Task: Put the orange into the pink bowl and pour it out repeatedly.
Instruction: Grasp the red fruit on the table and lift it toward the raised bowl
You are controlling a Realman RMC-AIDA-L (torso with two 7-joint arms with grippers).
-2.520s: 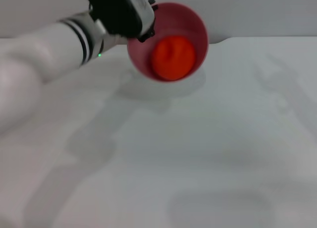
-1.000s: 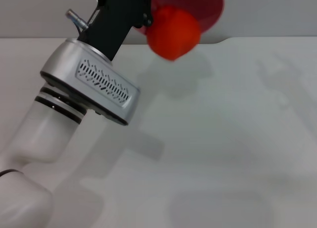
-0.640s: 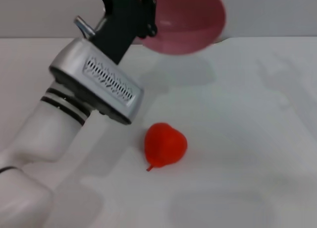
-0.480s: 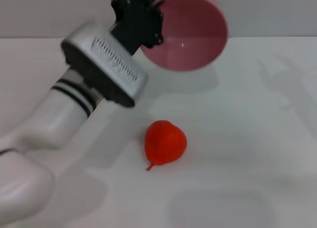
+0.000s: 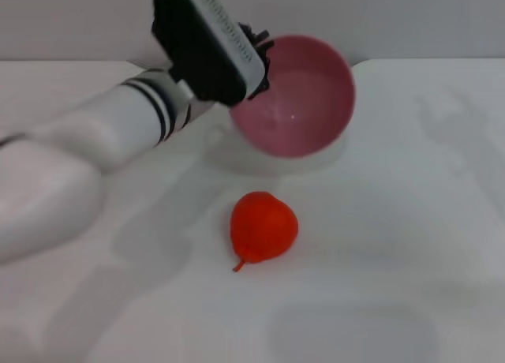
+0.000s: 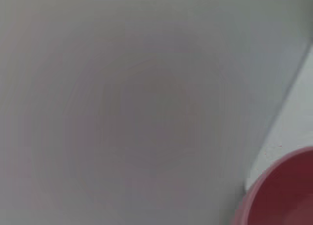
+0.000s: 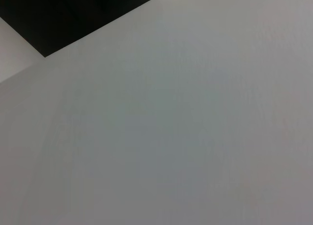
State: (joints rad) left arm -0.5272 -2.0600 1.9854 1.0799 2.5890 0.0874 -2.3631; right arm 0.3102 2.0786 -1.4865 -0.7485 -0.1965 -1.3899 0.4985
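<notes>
The orange (image 5: 263, 229) lies on the white table, near the middle, with its stem nub pointing toward me. The pink bowl (image 5: 304, 102) is empty and tilted, its opening facing me, low over the table behind the orange. My left gripper (image 5: 254, 54) is shut on the bowl's left rim and holds it. A part of the bowl's rim shows in the left wrist view (image 6: 283, 195). The right gripper is out of view.
The white table (image 5: 410, 221) spreads all around the orange. A grey wall runs along the table's far edge. The right wrist view shows only bare wall or ceiling and a dark corner.
The bowl was lifted and tipped, and the orange fell out onto the table. Since then my left arm has lowered and swung the bowl back toward the table.
</notes>
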